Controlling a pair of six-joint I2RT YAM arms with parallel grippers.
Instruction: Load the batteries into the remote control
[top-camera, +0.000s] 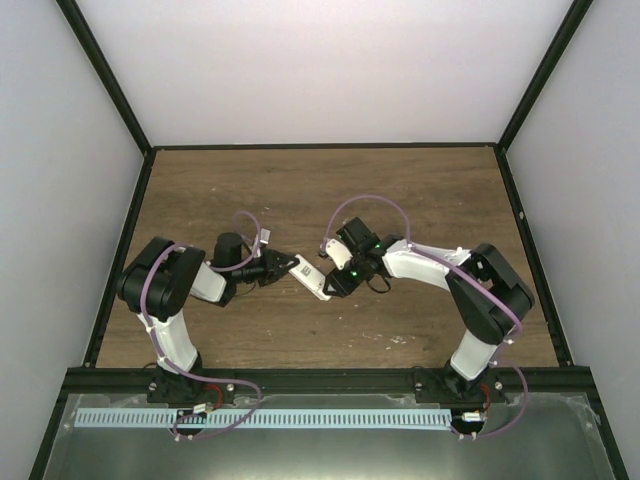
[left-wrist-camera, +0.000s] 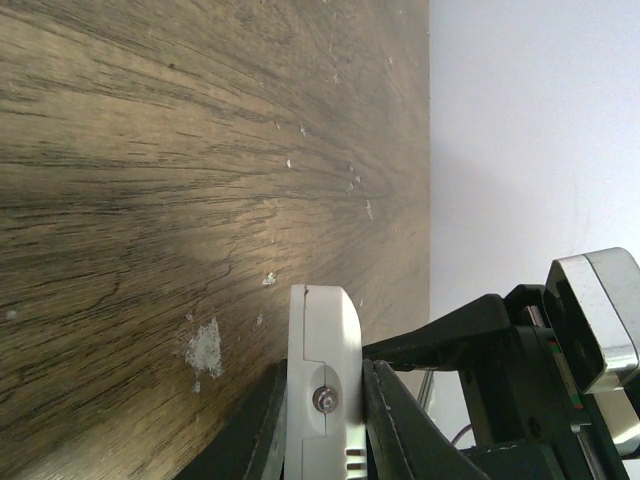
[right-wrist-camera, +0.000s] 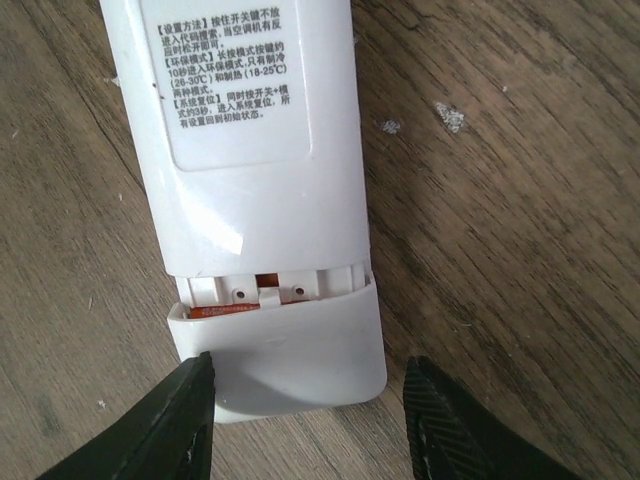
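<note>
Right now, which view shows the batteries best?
Right wrist: orange batteries show in the gap between the remote control and its cover. Top external shows only the small remote; left wrist only its edge.

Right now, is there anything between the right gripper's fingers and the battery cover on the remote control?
Nothing visible does. The right gripper straddles the white battery cover at the end of the remote control. One finger is at the cover's edge; between the other finger and the cover only bare wooden table shows.
</note>
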